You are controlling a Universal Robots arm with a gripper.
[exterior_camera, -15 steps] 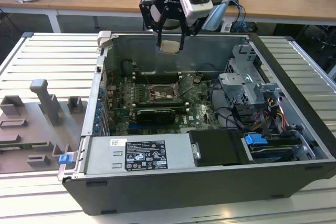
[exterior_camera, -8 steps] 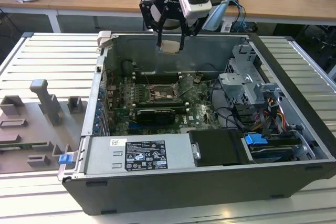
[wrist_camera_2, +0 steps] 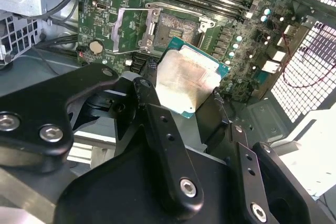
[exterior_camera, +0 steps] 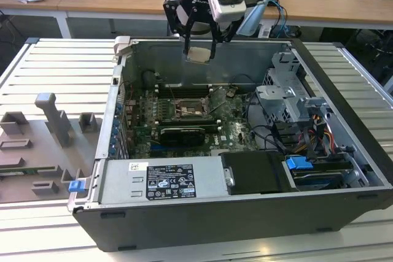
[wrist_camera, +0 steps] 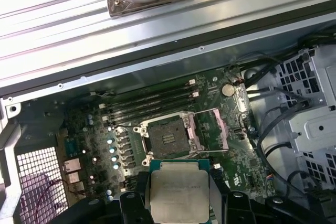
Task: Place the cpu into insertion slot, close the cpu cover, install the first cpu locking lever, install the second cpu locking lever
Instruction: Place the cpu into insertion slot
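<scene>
Fingers point(wrist_camera_2: 148, 98) clamped on cpu point(wrist_camera_2: 186, 80), held flat, metal top up, above the uncovered insertion slot point(wrist_camera: 169, 136).

Counted: 1 cpu point(wrist_camera_2: 188, 80), 1 insertion slot point(wrist_camera: 168, 137), 1 cpu cover point(wrist_camera_2: 118, 31), 1 coin battery point(wrist_camera: 227, 90), 1 green board point(wrist_camera: 227, 157), 1 computer case point(exterior_camera: 245, 220), 1 claw point(exterior_camera: 200, 52), 1 desk point(exterior_camera: 49, 59).

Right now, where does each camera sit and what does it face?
Exterior view: off the arm, looking down into the open grey metal computer case; black gripper above it.
First wrist view: rides the wrist, looking past the pale square cpu to the dark-rimmed insertion slot.
Second wrist view: same, with black fingers in front.
Both wrist views share cpu and slot.
</scene>
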